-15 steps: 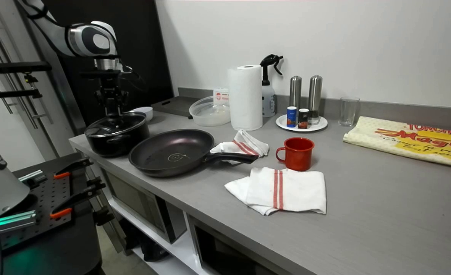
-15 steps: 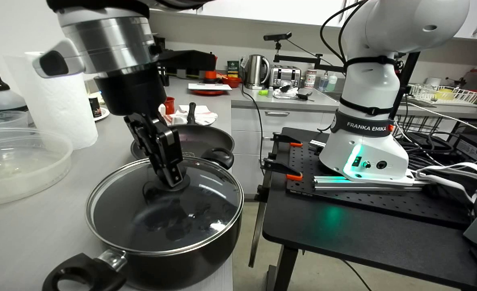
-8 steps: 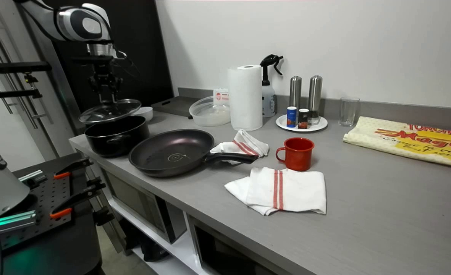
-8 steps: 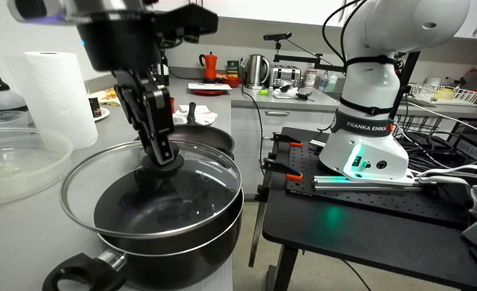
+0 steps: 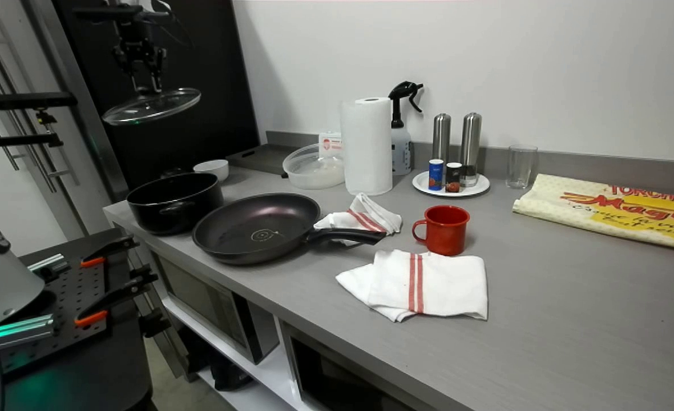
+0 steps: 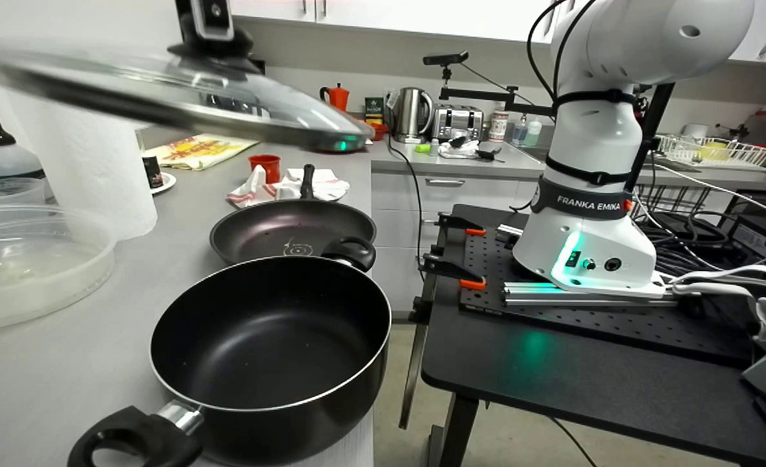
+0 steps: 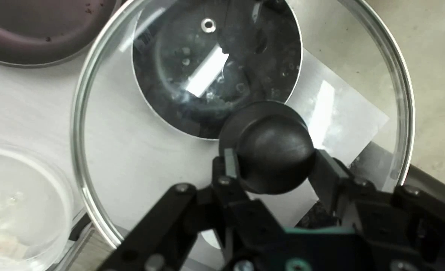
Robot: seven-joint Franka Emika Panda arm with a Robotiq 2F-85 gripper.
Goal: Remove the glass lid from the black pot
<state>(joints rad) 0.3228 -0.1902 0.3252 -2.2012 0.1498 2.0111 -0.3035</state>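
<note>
My gripper point(image 5: 147, 88) is shut on the dark knob of the glass lid point(image 5: 162, 107). In the wrist view, the gripper point(image 7: 277, 160) has its fingers on both sides of the round knob point(image 7: 279, 150), with the lid point(image 7: 154, 162) spread around it. In an exterior view the lid point(image 6: 285, 107) hangs tilted, well above the black pot point(image 6: 318, 421). The pot stands uncovered on the counter, and its inside looks bare. It shows in an exterior view point(image 5: 174, 214) and through the glass in the wrist view point(image 7: 162, 105). Most of the gripper is cut off in an exterior view point(image 6: 211, 26).
A black frying pan point(image 5: 257, 228) stands right beside the pot. A white bowl point(image 5: 214, 169), a clear plastic container point(image 5: 314, 171) and a paper towel roll point(image 5: 366, 148) are behind. A red mug point(image 5: 442, 231) and white towels point(image 5: 428, 285) lie farther along the counter.
The lid sat on the pot with the gripper at its knob. It has risen with the gripper, first just over the pot, now far higher. The pot has stayed in place.
</note>
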